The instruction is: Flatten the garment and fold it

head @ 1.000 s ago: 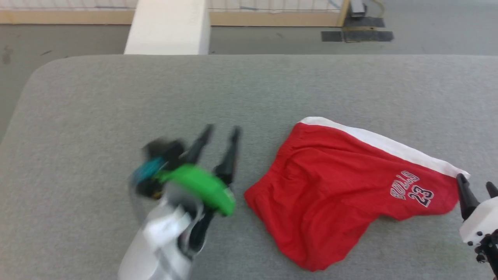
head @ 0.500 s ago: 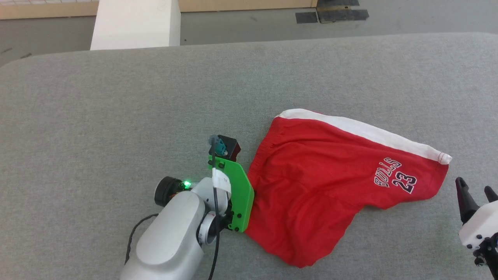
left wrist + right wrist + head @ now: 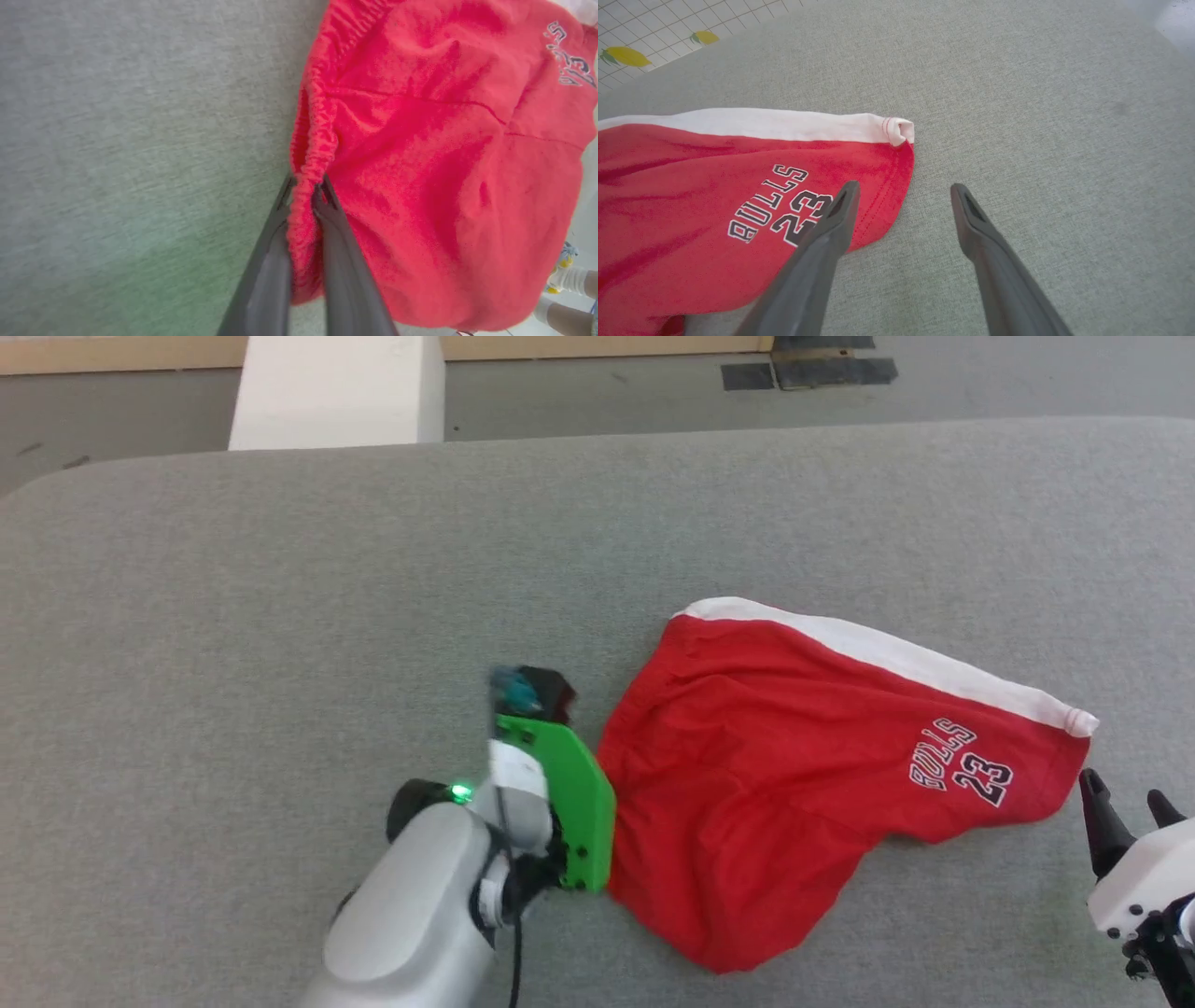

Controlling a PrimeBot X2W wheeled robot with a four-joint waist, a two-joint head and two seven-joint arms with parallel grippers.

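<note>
The garment is a pair of red shorts lying rumpled on the grey table, with a white trim band along its far edge and "BULLS 23" lettering near its right end. My left gripper is shut on the gathered red waistband at the shorts' left edge; in the head view my green wrist plate covers the fingers. My right gripper stands open just off the right hem corner, its left finger beside the hem without gripping.
A white block stands beyond the table's far edge, with dark mats on the floor behind. A person's legs show past the table edge in the left wrist view. Bare grey surface stretches left and behind the shorts.
My left arm swung from the bare table to the shorts' left edge and shut on the waistband. The head camera shifted. My right gripper stays open near the right hem.
</note>
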